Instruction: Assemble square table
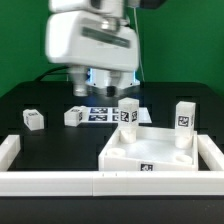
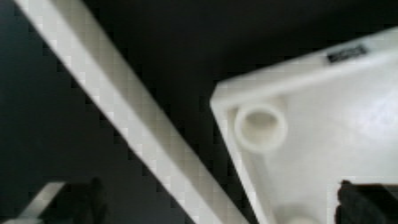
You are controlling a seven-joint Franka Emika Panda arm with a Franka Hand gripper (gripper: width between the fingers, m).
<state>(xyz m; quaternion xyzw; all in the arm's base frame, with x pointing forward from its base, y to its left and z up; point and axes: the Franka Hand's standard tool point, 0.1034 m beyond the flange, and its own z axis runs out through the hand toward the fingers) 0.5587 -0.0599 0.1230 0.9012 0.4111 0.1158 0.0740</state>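
The square table's top (image 1: 150, 150) is a flat white slab lying at the front of the exterior view's right. In the wrist view one of its corners (image 2: 329, 130) shows a round socket (image 2: 262, 128). Two white tagged legs (image 1: 128, 113) (image 1: 184, 116) stand upright at the slab's far side. Two more legs (image 1: 34, 118) (image 1: 74, 116) lie on the black table toward the exterior view's left. My gripper (image 1: 100, 82) hangs above the back middle of the table, well off every part. It is open (image 2: 210, 205) with nothing between its dark fingertips (image 2: 54, 203).
A long white rail (image 1: 100, 182) runs along the front edge and turns up both sides; in the wrist view the rail (image 2: 125, 110) crosses diagonally beside the slab. The marker board (image 1: 100, 112) lies flat below the gripper. A green wall stands behind.
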